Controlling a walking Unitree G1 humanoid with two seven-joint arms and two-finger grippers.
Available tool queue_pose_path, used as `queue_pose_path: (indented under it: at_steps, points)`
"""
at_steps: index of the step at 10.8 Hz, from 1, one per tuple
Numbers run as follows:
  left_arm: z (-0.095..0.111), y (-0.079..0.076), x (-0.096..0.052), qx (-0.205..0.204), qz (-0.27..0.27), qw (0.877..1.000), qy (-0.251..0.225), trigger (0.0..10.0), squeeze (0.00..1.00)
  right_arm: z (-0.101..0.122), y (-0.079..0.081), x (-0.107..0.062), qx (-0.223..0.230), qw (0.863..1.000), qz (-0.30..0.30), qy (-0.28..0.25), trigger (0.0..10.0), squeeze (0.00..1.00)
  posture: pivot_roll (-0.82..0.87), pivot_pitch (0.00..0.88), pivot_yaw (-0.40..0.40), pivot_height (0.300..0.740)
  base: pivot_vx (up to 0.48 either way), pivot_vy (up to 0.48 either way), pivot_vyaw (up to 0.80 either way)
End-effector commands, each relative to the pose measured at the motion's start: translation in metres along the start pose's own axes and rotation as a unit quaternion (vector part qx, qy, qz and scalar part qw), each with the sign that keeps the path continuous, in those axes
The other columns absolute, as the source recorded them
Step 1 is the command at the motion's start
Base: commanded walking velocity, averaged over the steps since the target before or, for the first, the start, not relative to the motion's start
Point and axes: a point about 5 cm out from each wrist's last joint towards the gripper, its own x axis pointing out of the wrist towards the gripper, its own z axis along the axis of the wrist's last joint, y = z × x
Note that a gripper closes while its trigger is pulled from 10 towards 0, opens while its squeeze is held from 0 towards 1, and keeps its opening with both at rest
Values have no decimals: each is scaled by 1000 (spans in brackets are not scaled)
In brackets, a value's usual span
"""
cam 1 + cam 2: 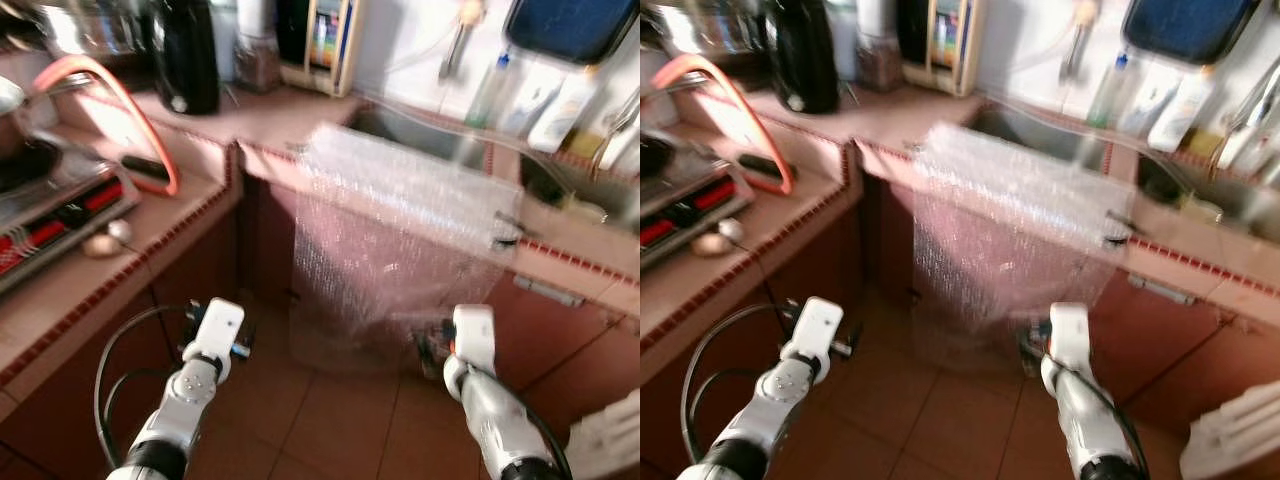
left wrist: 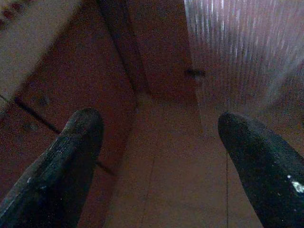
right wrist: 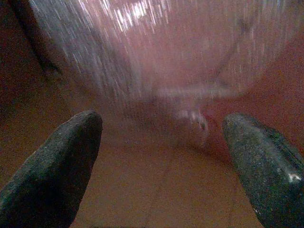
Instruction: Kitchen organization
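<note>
1. Left gripper (image 2: 159, 156) spread wide, nothing between its fingers (image 2: 61, 161); it points down at the tiled floor (image 2: 166, 180) in the corner where the two runs of dark cabinet fronts (image 2: 76, 71) meet
2. Right gripper (image 3: 161, 161) also spread, holding nothing; aimed at the lower edge of the bubble wrap sheet (image 3: 156, 52) and the floor below it
3. Head views: left arm (image 1: 190, 385) and right arm (image 1: 480, 385) both held forward and low over the floor, well below counter height (frames are motion-blurred, fine detail unreliable)
4. Bubble wrap (image 1: 400, 230) lies draped over the front edge of the sink counter (image 1: 570, 250) and hangs down over the cabinet front to about floor level; right gripper sits near its bottom right corner, not touching it as far as I can tell
5. Sink basin (image 1: 420, 130) sits behind the top of the wrap; bottles (image 1: 545, 100) line the wall above it, dark blue tray (image 1: 570, 25) above them
6. Left-side counter carries a gas stove (image 1: 50, 215) with an orange hose (image 1: 130, 95) arching over it, two small round items (image 1: 108, 238) just beside the stove's front corner
7. Back corner: black jug-like appliance (image 1: 185, 50), wooden-framed rack (image 1: 325, 45) just right of it
</note>
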Motion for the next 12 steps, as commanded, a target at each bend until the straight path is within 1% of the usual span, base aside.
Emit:
queue_pose_path:
  at_steps: [1,2,3,4,5,6,7,8,9,10,12]
  points:
    - [-15,-7,-1,12,-17,999,47,10000,0,-11,-9,-1,-13,999,-22,27,10000,0,181,0,-132,740,0,0,0]
    - [-34,-12,-6,34,-39,994,94,10000,0,-36,-11,-7,-17,995,-37,88,10000,0,181,0,-132,740,0,0,0]
    - [-54,-12,-14,19,-36,989,140,10000,0,-58,-11,-16,-26,989,-40,140,10000,0,187,0,-140,740,0,0,0]
    - [-67,-9,-20,0,-28,985,173,10000,0,-74,-10,-24,-18,984,-40,174,10000,0,186,0,-139,740,0,0,0]
    - [-84,-5,-29,13,-19,978,208,10000,0,-95,-7,-36,-5,977,-36,211,10000,0,192,0,-141,740,0,0,0]
    - [-91,-2,-33,1,-11,975,221,10000,0,-103,-5,-41,-1,975,-30,220,10000,0,180,0,-130,740,0,0,0]
    - [-97,-1,-37,-5,-9,973,232,10000,0,-109,-7,-45,17,973,-41,228,10000,0,173,0,-123,740,0,0,0]
    - [-102,-1,-41,-7,-11,971,239,10000,0,-114,-12,-51,24,970,-48,237,10000,0,166,0,-118,740,0,0,0]
    - [-103,-2,-41,-10,-13,970,241,10000,0,-118,-14,-54,16,969,-47,244,10000,0,164,0,-116,740,0,0,625]
    - [-103,-2,-41,-5,-16,971,240,10000,0,-120,-14,-56,-4,968,-36,249,10000,0,164,0,-116,740,0,0,800]
    - [-105,-1,-42,-12,-13,970,244,10000,0,-121,-11,-56,-5,967,-31,251,10000,0,163,0,-112,740,0,0,800]
